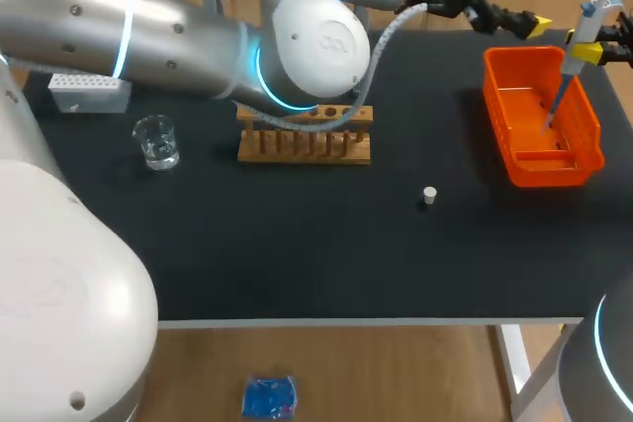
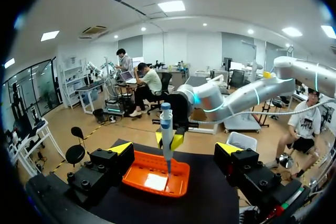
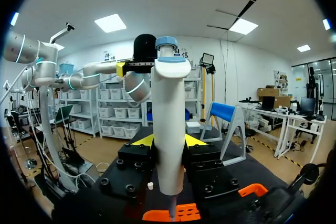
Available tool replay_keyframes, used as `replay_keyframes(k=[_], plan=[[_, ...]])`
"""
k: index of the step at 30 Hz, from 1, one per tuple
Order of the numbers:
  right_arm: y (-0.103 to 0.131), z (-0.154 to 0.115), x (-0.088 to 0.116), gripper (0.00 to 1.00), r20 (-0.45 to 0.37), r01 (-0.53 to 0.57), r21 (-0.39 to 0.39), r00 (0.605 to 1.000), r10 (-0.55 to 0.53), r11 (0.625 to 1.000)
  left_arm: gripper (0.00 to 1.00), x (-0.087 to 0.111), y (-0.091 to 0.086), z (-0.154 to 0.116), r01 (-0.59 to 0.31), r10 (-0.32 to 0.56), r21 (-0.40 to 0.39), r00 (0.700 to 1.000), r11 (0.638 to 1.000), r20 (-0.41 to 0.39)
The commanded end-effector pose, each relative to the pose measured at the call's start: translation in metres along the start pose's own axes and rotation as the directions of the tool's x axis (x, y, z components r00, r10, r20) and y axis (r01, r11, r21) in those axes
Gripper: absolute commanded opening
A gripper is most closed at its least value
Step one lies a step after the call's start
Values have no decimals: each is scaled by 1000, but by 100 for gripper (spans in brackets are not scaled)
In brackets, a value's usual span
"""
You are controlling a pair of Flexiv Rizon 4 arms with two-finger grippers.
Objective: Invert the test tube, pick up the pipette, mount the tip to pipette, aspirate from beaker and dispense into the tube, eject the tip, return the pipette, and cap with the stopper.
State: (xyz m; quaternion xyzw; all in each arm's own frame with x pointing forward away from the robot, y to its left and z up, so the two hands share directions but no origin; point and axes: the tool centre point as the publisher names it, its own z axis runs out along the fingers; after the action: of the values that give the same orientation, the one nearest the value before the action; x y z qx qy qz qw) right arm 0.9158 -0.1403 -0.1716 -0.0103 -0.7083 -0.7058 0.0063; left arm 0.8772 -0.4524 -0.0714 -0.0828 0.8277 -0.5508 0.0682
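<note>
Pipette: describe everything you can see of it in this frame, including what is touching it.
The pipette has a white body that looks like plastic, a light blue cap on top and a thin shaft below. It stands nearly upright with a slight tilt. The yellow-tipped fingers of the right gripper clamp it at mid-body. Its lower end hangs down inside the orange basket. I cannot tell whether it touches the floor of the basket.
</note>
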Motion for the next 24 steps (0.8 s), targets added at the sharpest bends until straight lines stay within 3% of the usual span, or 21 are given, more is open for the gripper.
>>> replay_keyframes(k=[1,10,21,22,23,24], plan=[[0,-1,-1,0,-6,0,0,1000,0,1000,100,0,1,3,1,-1,6,1000,1000,-1],[0,-1,-1,0,-6,0,0,1000,0,1000,100,1,-2,14,-4,4,-14,1000,1000,-19],[0,-1,-1,0,-6,0,0,1000,0,1000,100,-2,-30,44,-55,54,-21,997,998,-56],[0,-1,-1,0,-6,0,0,1000,0,1000,91,-3,-31,46,-57,56,-19,997,998,-58],[0,-1,-1,0,-6,0,0,1000,0,1000,45,-3,-32,49,-58,56,-19,996,998,-63],[0,-1,-1,0,-6,0,0,1000,0,1000,35,-3,-33,52,-57,56,-19,996,998,-64]])
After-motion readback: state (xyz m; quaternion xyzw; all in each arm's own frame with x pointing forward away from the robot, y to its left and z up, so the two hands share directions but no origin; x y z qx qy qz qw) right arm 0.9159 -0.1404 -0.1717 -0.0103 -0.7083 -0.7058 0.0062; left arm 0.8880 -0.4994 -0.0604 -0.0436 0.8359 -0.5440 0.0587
